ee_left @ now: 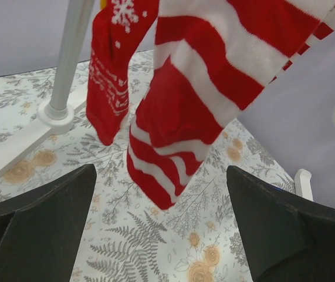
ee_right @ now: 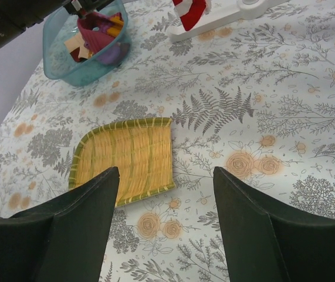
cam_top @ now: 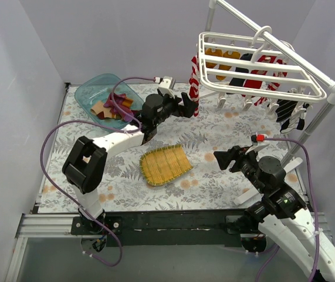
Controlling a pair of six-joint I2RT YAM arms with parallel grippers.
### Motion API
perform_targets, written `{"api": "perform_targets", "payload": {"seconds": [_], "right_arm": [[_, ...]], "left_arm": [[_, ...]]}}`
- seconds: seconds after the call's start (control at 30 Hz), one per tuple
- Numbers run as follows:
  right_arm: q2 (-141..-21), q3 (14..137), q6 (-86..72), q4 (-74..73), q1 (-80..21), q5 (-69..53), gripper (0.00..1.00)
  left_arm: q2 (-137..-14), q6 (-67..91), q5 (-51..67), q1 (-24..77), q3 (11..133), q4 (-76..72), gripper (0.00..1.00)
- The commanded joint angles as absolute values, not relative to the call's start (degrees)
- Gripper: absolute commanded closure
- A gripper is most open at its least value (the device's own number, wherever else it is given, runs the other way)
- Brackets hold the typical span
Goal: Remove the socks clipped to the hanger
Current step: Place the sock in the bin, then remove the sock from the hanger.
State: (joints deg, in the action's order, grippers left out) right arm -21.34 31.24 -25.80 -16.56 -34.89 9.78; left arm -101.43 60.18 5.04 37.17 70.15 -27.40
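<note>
The left gripper (ee_left: 160,176) gaped empty, the red-and-white striped sock (ee_left: 179,117) dangling mid-frame just ahead of its fingers, clipped to the white hanger (cam_top: 255,70) at upper right. A bite on the toe alone could slip off, or the tug could swing the hanger and rock its pole stand (ee_left: 67,59). The right gripper (cam_top: 221,157) hung open and empty at lower right. Only the overhead view showed most of the other clipped socks. Only the left wrist view showed the snowflake sock (ee_left: 111,76) beside the striped one.

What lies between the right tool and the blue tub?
The yellow woven mat lies between right tool and blue tub, clearest in the right wrist view.
</note>
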Motion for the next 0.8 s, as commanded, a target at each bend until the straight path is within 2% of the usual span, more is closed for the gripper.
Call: {"api": "perform_targets", "payload": {"seconds": [0.0, 0.23, 0.3, 0.33, 0.37, 0.43, 0.47, 0.57, 0.6, 0.7, 0.77], "right_arm": [[-20.74, 30.5, -26.46, -14.85, -34.8, 10.72, 0.27], [-20.92, 30.32, -26.1, -15.03, -34.8, 11.16, 0.27], [-21.09, 30.06, -26.1, -14.86, -34.8, 11.16, 0.27], [-21.18, 29.97, -26.19, -14.85, -34.8, 11.08, 0.27], [-21.27, 29.8, -26.19, -14.77, -34.8, 10.99, 0.27], [-21.44, 29.62, -26.19, -14.42, -34.8, 11.07, 0.27], [-21.45, 29.36, -26.19, -14.33, -34.8, 11.07, 0.27], [-21.8, 28.92, -26.1, -13.71, -34.8, 11.16, 0.27], [-21.8, 28.83, -26.02, -13.45, -34.8, 11.25, 0.27], [-22.32, 28.48, -25.49, -12.22, -34.8, 11.08, 0.27], [-22.67, 28.21, -24.96, -11.08, -34.8, 11.25, 0.26]], "left_arm": [[-103.35, 58.18, 5.89, 38.32, 75.23, -28.65, 0.06], [-107.14, 58.18, 2.47, 39.9, 79.54, -31.19, 0.07], [-107.4, 58.1, 0.71, 40.43, 79.89, -32.07, 0.14], [-107.4, 58.1, 0.7, 40.52, 79.81, -33.04, 0.18], [-107.23, 58.1, -1.04, 40.69, 79.63, -33.57, 0.28], [-106.79, 57.75, -1.58, 41.13, 79.02, -34.71, 0.39], [-106.61, 57.57, -1.67, 41.31, 78.84, -34.89, 0.53], [-105.47, 56.95, -1.67, 42.01, 77.96, -34.89, 0.77], [-105.03, 56.69, -1.58, 42.45, 77.52, -35.07, 0.9], [-102.75, 56.25, -0.97, 43.67, 75.42, -35.33, 1.0], [-100.74, 55.46, -0.53, 44.64, 73.31, -35.51, 1.0]]}}
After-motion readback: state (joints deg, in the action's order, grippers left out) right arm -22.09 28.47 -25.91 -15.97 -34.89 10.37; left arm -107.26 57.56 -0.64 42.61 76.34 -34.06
